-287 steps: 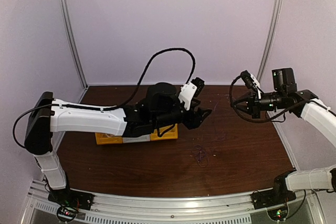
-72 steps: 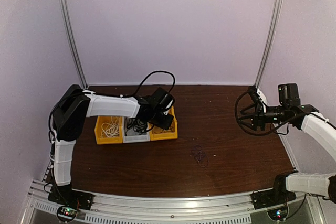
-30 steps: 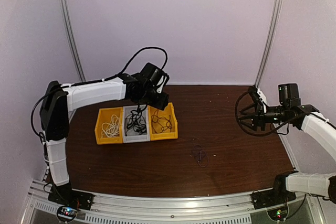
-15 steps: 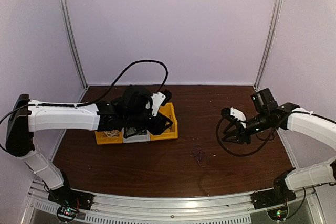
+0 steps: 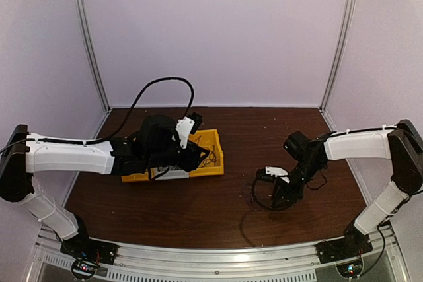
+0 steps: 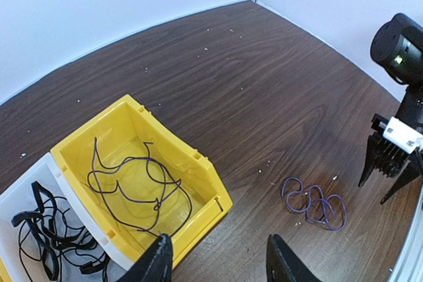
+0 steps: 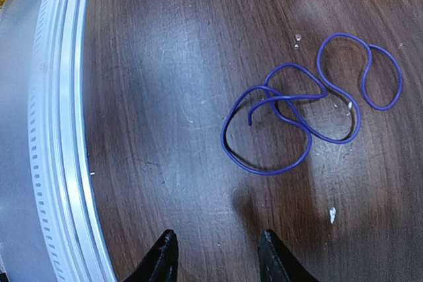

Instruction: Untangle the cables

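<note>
- The dark wooden table [image 5: 198, 216] carries a row of bins on its left half and one loose cable on bare wood to the right of them
- The left arm reaches out over the bins; the left gripper [image 6: 218, 263] hangs above the near corner of the yellow bin [image 6: 210, 177], its jaws apart with nothing between them
- The right arm bends low toward the middle of the table; the right gripper [image 7: 217, 259] hovers just short of the loose cable, its jaws also apart and empty
- The yellow bin holds one thin dark cable [image 6: 132, 189] in loose loops, and the pale bin [image 6: 39, 163] touching its side holds a heap of black cables [image 6: 46, 236]
- The dark blue cable [image 7: 291, 99] lies flat on the wood in a few overlapping loops, clear of both grippers
- The step in hand looks like the right arm's approach to pick up this last loose cable
- The next move likely calls for lowering the fingers astride a single strand, best at an outer loop, since the cord is thin and hugs the surface
</note>
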Controlling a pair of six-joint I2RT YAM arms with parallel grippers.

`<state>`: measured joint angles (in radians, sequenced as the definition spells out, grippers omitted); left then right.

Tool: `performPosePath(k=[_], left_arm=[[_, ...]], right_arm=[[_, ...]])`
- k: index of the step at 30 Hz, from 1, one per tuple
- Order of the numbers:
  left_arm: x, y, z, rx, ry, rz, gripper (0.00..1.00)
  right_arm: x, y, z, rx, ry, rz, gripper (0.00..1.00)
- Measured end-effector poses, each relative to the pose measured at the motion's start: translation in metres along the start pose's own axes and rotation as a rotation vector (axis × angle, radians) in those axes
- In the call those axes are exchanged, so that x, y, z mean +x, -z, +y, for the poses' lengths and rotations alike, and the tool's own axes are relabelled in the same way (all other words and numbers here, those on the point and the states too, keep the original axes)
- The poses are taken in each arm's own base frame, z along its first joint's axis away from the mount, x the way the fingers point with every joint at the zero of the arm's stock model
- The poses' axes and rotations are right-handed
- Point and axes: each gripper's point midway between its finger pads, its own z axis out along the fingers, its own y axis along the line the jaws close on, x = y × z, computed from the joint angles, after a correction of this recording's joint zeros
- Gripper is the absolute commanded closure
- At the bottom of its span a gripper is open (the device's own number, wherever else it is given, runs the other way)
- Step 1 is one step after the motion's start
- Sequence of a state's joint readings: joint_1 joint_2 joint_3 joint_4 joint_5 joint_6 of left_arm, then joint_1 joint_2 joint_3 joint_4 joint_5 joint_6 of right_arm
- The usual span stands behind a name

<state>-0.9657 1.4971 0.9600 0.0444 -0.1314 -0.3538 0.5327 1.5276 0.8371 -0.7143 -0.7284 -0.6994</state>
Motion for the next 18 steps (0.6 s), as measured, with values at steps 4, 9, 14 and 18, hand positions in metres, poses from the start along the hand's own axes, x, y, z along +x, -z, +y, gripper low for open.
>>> performPosePath(k=[4, 9, 14, 18], left_arm=[[0.0, 0.006, 0.002, -0.002, 0.017, -0.015, 0.5], [-0.002, 0.012, 0.003, -0.003, 0.028, -0.027, 0.5], [-0.003, 0.016, 0.004, -0.002, 0.044, -0.041, 0.5], [-0.008, 0.02, 0.004, -0.002, 0.051, -0.058, 0.5]], right_arm=[[0.001, -0.012, -0.001, -0.03, -0.032, 0.032, 0.58], [-0.013, -0.017, -0.013, -0.03, -0.066, 0.027, 0.58], [-0.026, -0.023, -0.023, -0.028, -0.086, 0.022, 0.62], [-0.025, -0.033, -0.026, -0.044, -0.112, 0.042, 0.65]])
